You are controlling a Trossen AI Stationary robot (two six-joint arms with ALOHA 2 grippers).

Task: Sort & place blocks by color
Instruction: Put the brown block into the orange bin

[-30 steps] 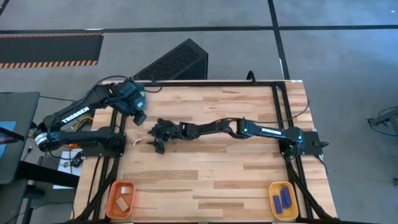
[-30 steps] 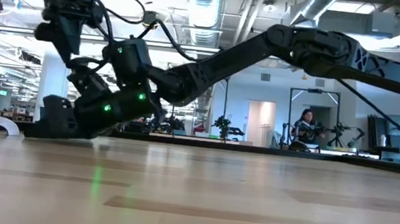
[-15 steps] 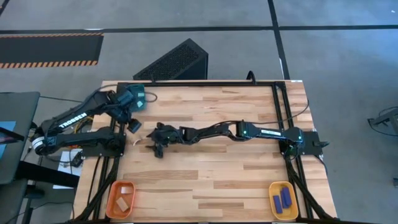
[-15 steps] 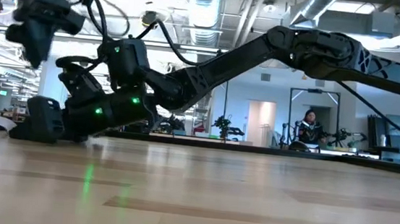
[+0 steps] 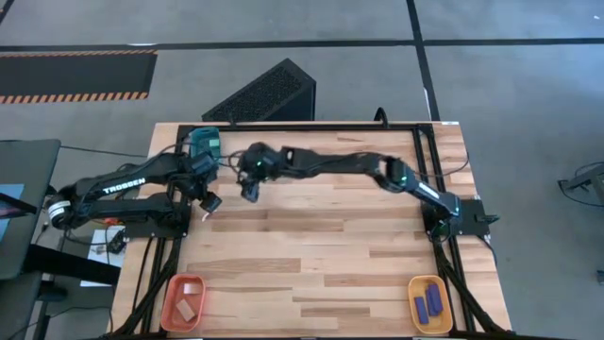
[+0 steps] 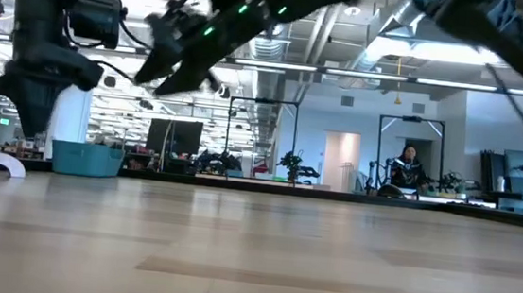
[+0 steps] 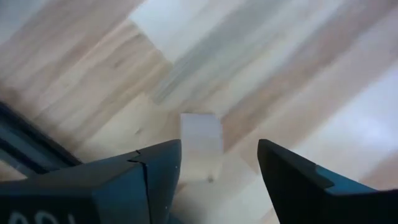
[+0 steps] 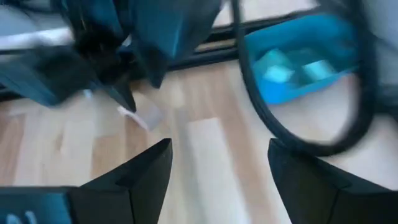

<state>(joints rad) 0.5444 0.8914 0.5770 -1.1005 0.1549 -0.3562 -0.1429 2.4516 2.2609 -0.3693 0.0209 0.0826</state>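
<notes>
A pale wood block (image 7: 201,144) stands as an upright arch on the table near its left edge (image 5: 212,207). My left gripper (image 7: 219,167) is open and low over it (image 5: 207,197), with one finger on either side and the block close to one finger. My right gripper (image 8: 219,163) is open and empty. It is raised above the far left part of the table (image 5: 250,185) and shows high in the low view (image 6: 177,52). The teal tray (image 8: 300,65) holds light cyan cubes.
The teal tray (image 5: 206,143) sits at the far left corner. The orange tray (image 5: 184,300), holding pale wood pieces, is at the near left corner. The yellow tray (image 5: 428,303), holding dark blue bars, is at the near right. Bare tabletop lies between them.
My right gripper has lifted off the table near the pale block and swung up toward the far edge. My left gripper has moved from beside the teal tray toward the near edge and down, ending over the pale block.
</notes>
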